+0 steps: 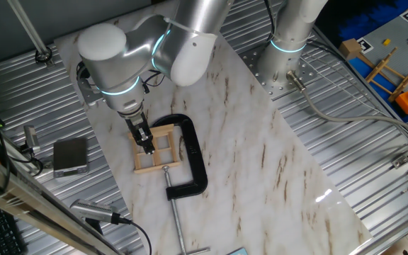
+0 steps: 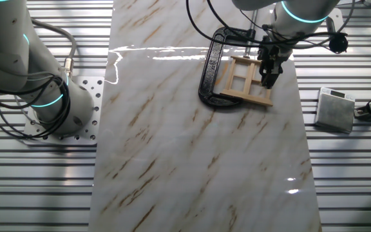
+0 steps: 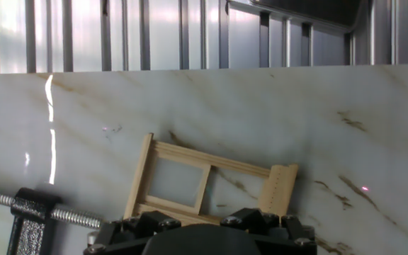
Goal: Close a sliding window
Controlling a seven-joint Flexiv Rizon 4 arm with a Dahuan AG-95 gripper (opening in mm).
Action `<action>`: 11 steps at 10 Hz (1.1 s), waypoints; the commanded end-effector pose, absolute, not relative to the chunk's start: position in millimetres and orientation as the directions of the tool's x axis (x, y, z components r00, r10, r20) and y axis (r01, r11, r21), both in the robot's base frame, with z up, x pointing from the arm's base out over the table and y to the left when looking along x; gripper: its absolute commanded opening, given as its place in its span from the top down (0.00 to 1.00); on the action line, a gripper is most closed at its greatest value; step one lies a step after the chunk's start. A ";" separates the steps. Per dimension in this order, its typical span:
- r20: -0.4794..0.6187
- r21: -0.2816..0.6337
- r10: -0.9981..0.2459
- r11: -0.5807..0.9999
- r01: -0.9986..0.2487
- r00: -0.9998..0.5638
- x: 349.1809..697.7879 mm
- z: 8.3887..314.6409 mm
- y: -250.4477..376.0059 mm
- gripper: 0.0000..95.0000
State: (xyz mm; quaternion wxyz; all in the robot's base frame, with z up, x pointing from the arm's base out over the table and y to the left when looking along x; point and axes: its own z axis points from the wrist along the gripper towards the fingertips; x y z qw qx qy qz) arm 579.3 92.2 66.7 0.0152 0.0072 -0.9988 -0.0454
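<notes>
Fingers (image 1: 147, 146) over the sliding window (image 1: 159, 151) (clamp (image 1: 193, 159) beside)

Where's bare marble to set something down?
Free: the long marble slab stretch from the C-clamp to the far end, beside the arm base. Crowded: the sliding window corner, where clamp and hand sit.

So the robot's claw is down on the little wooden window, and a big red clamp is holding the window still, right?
Nearly. The claw hovers over the wooden window, and a clamp grips it, but the clamp is black, not red. One fixed view shows its black C shape around the frame's edge, with the silver screw sticking out toward the table's front.
</notes>
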 end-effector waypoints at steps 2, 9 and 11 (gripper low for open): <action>0.030 0.089 -0.031 0.996 -0.028 -0.999 579.5 66.5 92.1 0.20; 0.032 0.086 0.001 0.996 0.004 -0.999 579.5 66.5 92.1 0.20; 0.028 0.085 0.078 0.993 0.080 -0.997 587.6 61.6 95.9 0.20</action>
